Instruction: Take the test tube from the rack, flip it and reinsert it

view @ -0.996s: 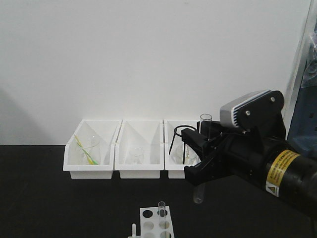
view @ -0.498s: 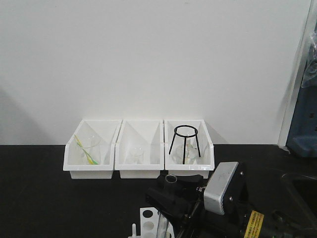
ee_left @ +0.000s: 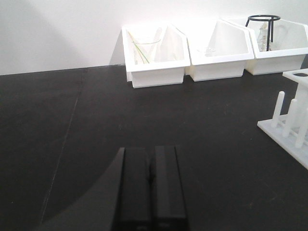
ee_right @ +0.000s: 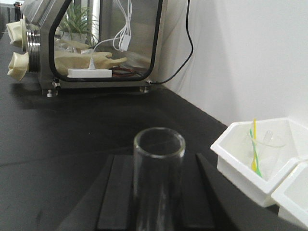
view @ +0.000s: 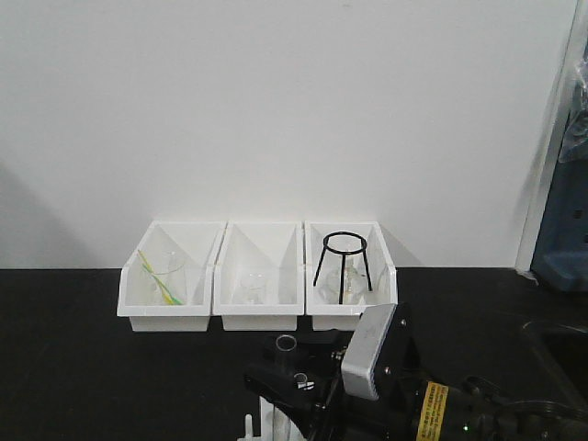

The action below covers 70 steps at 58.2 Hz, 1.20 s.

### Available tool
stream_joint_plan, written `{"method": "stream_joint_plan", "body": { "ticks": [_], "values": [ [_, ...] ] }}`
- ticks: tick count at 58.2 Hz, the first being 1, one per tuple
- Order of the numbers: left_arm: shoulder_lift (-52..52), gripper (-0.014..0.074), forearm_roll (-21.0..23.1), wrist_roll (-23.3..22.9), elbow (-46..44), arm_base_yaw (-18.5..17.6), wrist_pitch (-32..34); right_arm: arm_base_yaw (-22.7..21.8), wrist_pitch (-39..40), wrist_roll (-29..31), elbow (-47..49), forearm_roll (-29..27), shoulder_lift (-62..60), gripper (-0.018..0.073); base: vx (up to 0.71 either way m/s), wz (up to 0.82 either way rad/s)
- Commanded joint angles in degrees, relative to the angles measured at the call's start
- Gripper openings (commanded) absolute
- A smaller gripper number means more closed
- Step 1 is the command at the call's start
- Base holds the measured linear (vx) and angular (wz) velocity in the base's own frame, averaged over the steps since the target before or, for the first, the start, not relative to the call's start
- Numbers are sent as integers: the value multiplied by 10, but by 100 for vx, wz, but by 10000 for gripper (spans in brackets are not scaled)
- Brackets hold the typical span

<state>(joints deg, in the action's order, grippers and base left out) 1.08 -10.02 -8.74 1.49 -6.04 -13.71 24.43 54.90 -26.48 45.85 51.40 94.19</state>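
At the rack (ee_left: 283,134), the right end effector (ee_right: 156,202) grips the test tube (ee_right: 159,168) upright.

Three white bins (view: 257,320) stand abreast, a black tripod (view: 343,266) in the rightmost

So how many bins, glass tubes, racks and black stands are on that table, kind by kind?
White plastic bins: 3
Slim clear glass test tubes: 2
Small white plastic rack with pegs: 1
Black wire tripod stand: 1
Total: 7
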Motion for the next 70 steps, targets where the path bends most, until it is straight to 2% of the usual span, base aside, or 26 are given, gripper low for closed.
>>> {"method": "stream_joint_plan", "body": {
  "ticks": [1, 12, 20, 40, 48, 56, 61, 65, 70],
  "values": [
    [4, -6, 1, -5, -2, 0, 47, -3, 30, -9, 19, -1, -13, -3, 0, 0],
    [4, -6, 1, -5, -2, 0, 47, -3, 32, -17, 19, 3, 19, 8, 0, 0],
    [4, -6, 1, -5, -2, 0, 47, -3, 36, -10, 19, 3, 46, 69, 0, 0],
    [4, -6, 1, -5, -2, 0, 47, -3, 62, -10, 18, -2, 73, 419, 0, 0],
    [4, -6, 1, -5, -2, 0, 47, -3, 61, -17, 18, -3, 62, 483, 0, 0],
    [4, -6, 1, -5, -2, 0, 47, -3, 33, -60, 18, -2, 13, 453, 0, 0],
    [4, -6, 1, -5, -2, 0, 47, -3, -32, -106, 18, 5, -44, 368, 0, 0],
    [4, -6, 1, -5, -2, 0, 47, -3, -103, -146, 15, 19, -96, 246, 0, 0],
    [4, -6, 1, -5, -2, 0, 47, -3, -180, -184, -5, 40, -161, 50, 0, 0]
  ]
}}
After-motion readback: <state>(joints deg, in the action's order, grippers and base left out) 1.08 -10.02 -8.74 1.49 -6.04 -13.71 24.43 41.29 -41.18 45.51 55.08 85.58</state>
